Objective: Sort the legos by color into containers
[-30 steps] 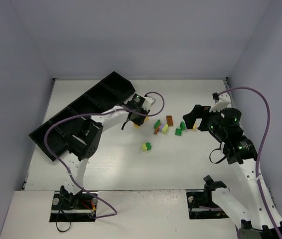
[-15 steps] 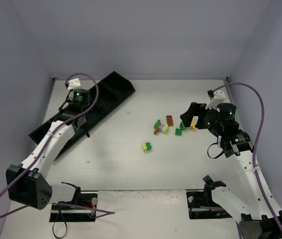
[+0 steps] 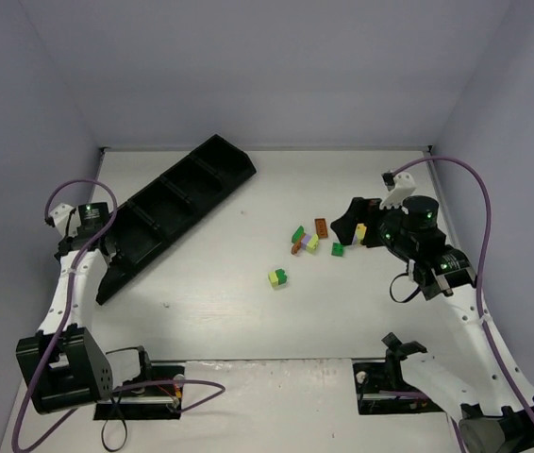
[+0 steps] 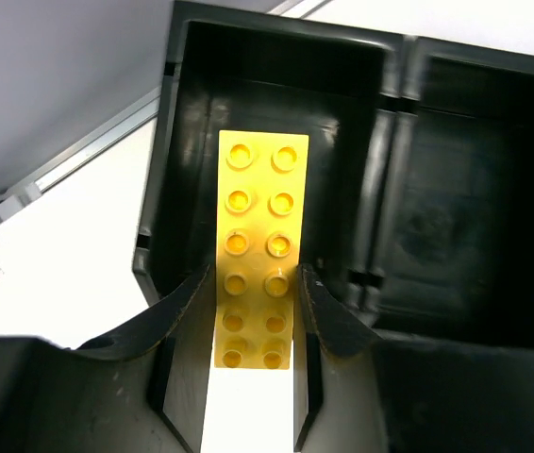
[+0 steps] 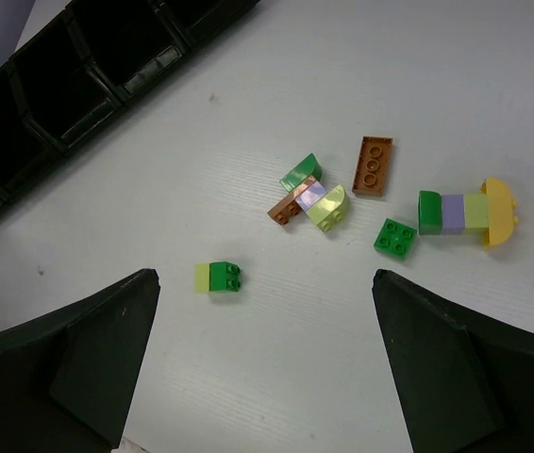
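Our left end effector (image 4: 253, 288) is clenched on the near end of a long yellow brick (image 4: 253, 212). The brick hangs over the end compartment (image 4: 352, 142) of the black tray (image 4: 475, 208), with its long axis pointing straight out from the fingers and across the tray's row. We judge a plain release should land it inside. Our right end effector (image 5: 262, 283) is spread wide above the loose legos (image 5: 309, 198) on the tabletop (image 5: 484, 94), well apart from the tray.

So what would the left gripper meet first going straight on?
The left gripper, holding a yellow brick, points into the tray's end compartment; the brick would probably touch that compartment's floor first, though depth is unclear.
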`<state>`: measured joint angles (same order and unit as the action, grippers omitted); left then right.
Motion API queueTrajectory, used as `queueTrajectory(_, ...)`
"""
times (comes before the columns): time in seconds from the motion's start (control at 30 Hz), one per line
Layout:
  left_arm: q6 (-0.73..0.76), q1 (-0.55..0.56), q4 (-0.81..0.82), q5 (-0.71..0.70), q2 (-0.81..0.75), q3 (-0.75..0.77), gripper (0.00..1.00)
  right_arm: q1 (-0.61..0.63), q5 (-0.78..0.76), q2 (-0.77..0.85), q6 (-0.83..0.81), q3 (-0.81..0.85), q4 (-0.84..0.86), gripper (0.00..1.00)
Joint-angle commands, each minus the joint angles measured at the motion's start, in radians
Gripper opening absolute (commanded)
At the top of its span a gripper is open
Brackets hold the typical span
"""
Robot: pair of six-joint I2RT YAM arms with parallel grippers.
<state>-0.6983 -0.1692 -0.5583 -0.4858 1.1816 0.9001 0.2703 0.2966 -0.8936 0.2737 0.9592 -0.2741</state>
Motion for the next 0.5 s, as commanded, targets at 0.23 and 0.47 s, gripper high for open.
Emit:
queueTrajectory(0.23, 0.002, -0.105, 0.115, 0.052, 0.125, 0.011, 0.21, 0.009, 0.003, 0.035, 0.005, 0.026, 0.015, 0.93)
queueTrajectory(0.47, 0.02, -0.108, 0.121, 0.073, 0.135, 0.033, 0.5, 0.01, -0.014, 0.039, 0.009, 0.012, 0.009, 0.93)
